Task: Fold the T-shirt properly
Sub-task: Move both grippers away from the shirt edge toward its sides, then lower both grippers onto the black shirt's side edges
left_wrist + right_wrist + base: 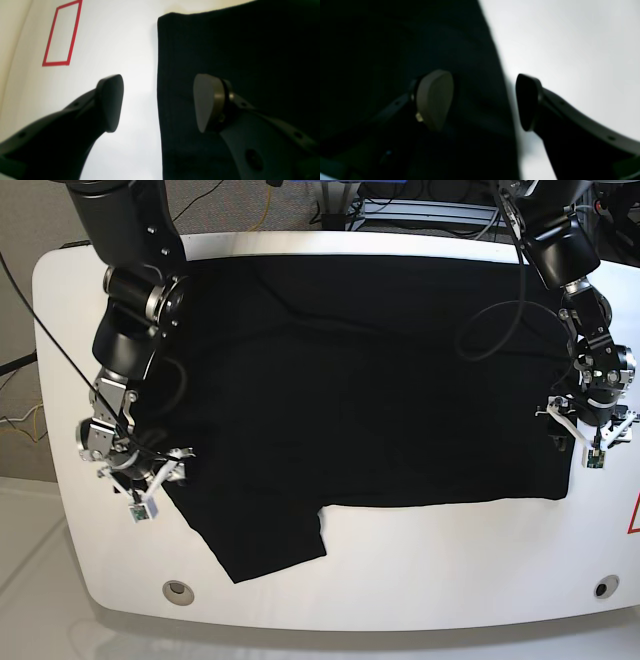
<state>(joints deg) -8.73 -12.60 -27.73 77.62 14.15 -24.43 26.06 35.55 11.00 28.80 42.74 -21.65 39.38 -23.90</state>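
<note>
The black T-shirt (370,390) lies spread flat over most of the white table (450,560), one sleeve (270,540) reaching toward the front edge. My left gripper (590,442) hangs open at the shirt's right edge. In the left wrist view the left gripper (158,102) straddles that edge, one pad (207,102) over the T-shirt (237,50) and the other over bare table. My right gripper (140,480) is open at the shirt's left edge. In the right wrist view the right gripper (481,101) also spans the edge of the T-shirt (395,37), holding nothing.
A red tape rectangle (62,35) is marked on the table beyond the left gripper, and shows as a red mark (634,515) at the base view's right edge. Two round holes (178,589) (603,587) sit near the table's front corners. Cables run behind the table.
</note>
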